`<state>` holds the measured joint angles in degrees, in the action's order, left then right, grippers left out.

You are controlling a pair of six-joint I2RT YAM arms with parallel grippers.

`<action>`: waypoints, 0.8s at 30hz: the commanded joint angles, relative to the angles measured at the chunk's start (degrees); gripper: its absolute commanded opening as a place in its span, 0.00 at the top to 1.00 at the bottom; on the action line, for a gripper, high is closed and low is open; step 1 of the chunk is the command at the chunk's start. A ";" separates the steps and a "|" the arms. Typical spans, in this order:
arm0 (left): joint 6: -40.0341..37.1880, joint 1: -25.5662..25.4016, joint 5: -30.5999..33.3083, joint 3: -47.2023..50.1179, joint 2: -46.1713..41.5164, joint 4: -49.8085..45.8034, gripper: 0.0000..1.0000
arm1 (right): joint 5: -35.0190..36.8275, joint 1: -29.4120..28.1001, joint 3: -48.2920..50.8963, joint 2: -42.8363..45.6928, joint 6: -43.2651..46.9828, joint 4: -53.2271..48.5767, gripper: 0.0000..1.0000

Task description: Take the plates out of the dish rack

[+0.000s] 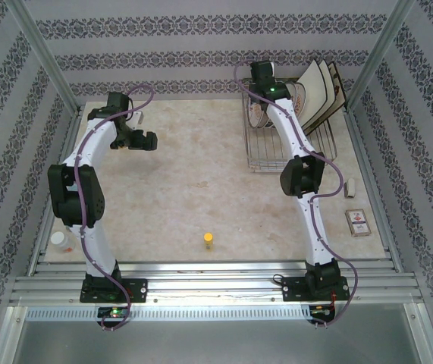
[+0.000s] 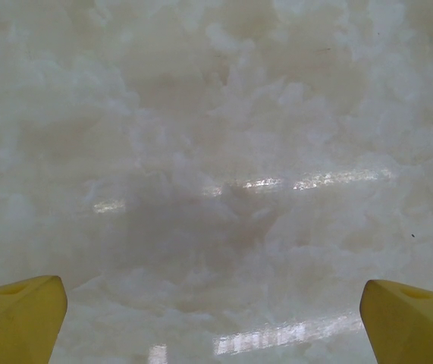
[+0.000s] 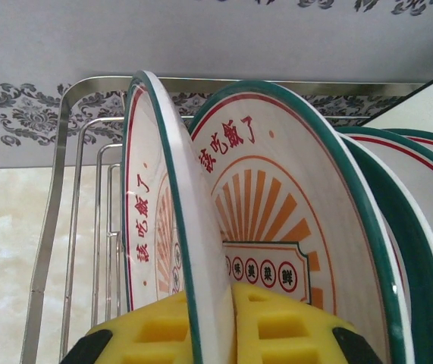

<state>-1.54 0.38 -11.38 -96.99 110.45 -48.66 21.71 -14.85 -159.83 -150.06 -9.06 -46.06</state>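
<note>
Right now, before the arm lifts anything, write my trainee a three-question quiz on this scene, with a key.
1. True or false: the left hand is gripping a plate.
2. What sits between the fingers of the right hand? A) a cup B) the rim of a round plate C) a spoon
3. What colour is the small item standing on the table between the two arms?
Key: 1 false, it hangs open over bare table. 2 B, and that plate stands upright in the dish rack. 3 yellow.
</note>
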 commanded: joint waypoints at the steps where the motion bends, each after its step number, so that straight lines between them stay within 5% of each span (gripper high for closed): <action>1: -0.36 -0.38 1.29 1.01 -2.65 0.14 0.00 | -1.37 -2.25 -1.45 5.22 -0.76 0.45 1.00; 19: -0.04 -0.40 7.00 1.65 -3.69 -1.22 0.00 | 4.87 -6.46 -0.86 20.72 4.77 -3.17 1.00; 24: 0.14 -0.38 7.47 1.28 -3.96 -1.44 0.00 | -1.62 -6.32 6.98 26.88 1.43 -2.81 1.00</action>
<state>-1.52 0.38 -5.32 -95.13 109.10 -48.71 23.79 -21.91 -156.48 -127.11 -5.78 -50.41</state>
